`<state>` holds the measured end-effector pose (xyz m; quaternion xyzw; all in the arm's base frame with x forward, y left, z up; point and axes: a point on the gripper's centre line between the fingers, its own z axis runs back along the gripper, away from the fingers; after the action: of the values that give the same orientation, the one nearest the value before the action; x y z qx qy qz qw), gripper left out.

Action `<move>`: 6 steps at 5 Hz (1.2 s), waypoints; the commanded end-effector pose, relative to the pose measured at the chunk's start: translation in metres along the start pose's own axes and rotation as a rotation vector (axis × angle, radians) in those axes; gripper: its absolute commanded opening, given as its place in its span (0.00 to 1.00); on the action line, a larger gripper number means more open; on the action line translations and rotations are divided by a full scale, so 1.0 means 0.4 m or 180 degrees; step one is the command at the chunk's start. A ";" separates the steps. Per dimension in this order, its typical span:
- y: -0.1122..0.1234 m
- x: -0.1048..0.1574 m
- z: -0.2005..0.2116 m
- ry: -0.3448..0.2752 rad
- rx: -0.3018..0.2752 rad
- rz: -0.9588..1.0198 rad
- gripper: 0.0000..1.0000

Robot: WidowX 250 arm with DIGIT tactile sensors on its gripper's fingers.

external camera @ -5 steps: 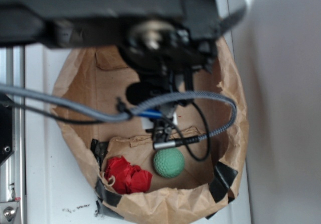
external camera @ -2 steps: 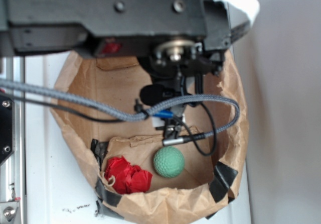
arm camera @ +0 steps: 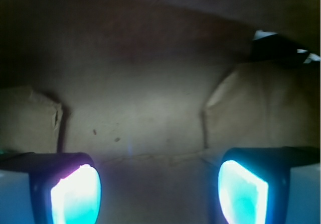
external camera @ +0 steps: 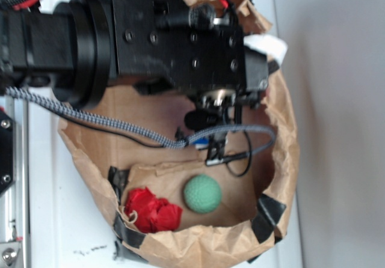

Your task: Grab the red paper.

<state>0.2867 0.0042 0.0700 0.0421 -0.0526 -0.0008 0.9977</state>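
While crumpled, the lumpy red paper (external camera: 151, 210) neighbors a dimpled green ball (external camera: 203, 194).

The green ball (external camera: 202, 194) lies just beside the red paper (external camera: 150, 210), open bag floor on its right side.

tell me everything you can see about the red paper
The red paper is a bright red crumpled wad, lumpy, with deep folds. It lies on the floor of the brown bag, in its lower left corner against the wall, left of the green ball and apart from it. Nothing grips it. The wrist view shows only bag.
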 end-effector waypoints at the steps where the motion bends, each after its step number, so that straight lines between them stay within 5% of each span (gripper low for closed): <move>1: -0.041 -0.053 0.135 0.0100 -0.0501 -0.0581 1.00; 3: -0.041 -0.053 0.135 0.0100 -0.0501 -0.0581 1.00; 5: -0.176 -0.136 0.077 0.0216 -0.0797 -0.0717 1.00; 6: -0.212 -0.159 0.067 0.0319 -0.0783 -0.0676 1.00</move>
<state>0.2250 -0.0707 0.0754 -0.0764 0.0103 -0.0877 0.9932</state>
